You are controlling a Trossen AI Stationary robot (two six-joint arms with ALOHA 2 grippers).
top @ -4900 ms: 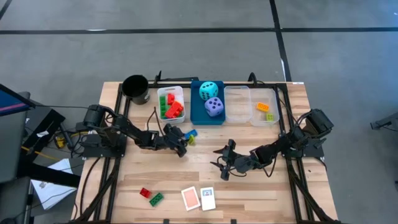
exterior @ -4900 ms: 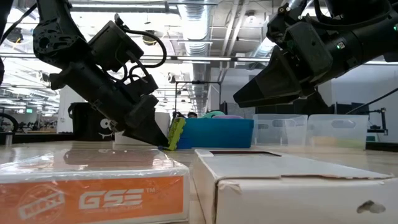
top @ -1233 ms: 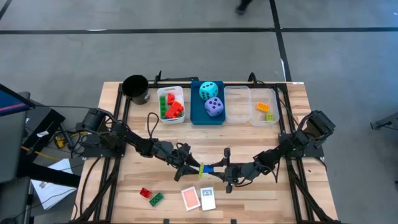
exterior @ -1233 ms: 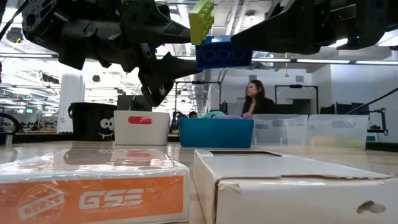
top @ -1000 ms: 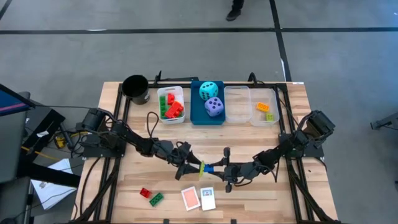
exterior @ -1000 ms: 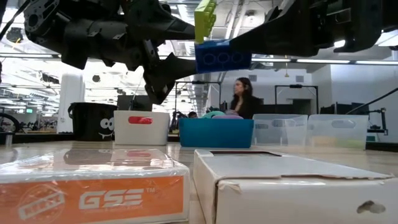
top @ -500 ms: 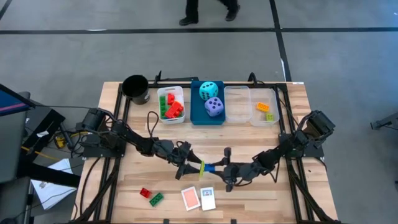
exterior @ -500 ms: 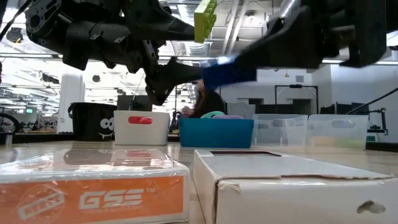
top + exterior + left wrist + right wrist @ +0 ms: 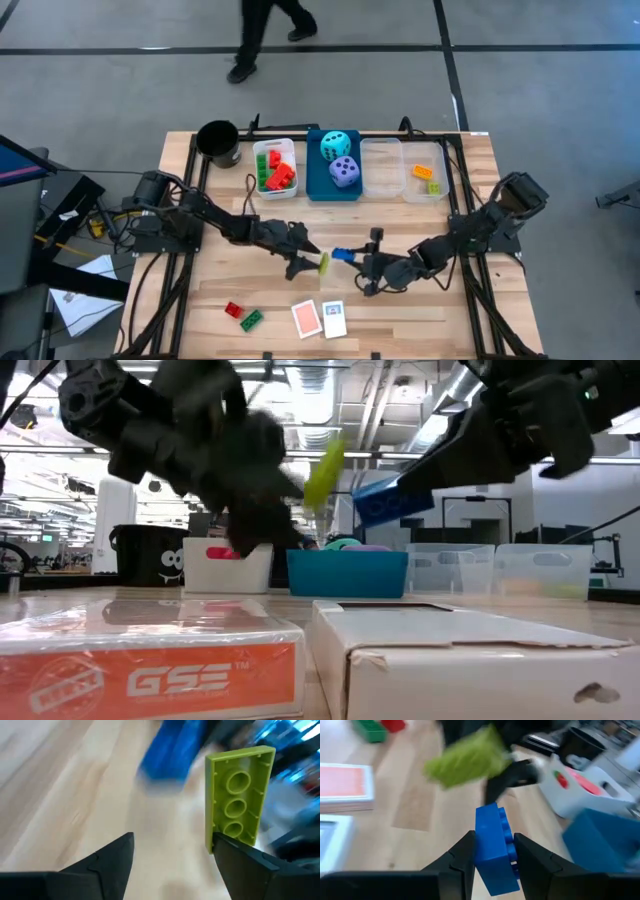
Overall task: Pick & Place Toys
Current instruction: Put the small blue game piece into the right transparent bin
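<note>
Wood table (image 9: 250, 300) | right claw (image 9: 357, 258) clamps blue brick (image 9: 342, 254) (studded) | left claw (image 9: 312, 262) spread, lime brick (image 9: 323, 263) at one finger

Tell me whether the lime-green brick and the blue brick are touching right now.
Apart. The high view shows bare table between the lime-green brick at the left gripper and the blue brick clamped in the right gripper.

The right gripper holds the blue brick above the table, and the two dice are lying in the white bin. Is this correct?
Not quite. The right gripper does hold the blue brick above the table, but the two dice, cyan and purple, lie in the blue bin, as the high view shows. The white bin holds small bricks.
</note>
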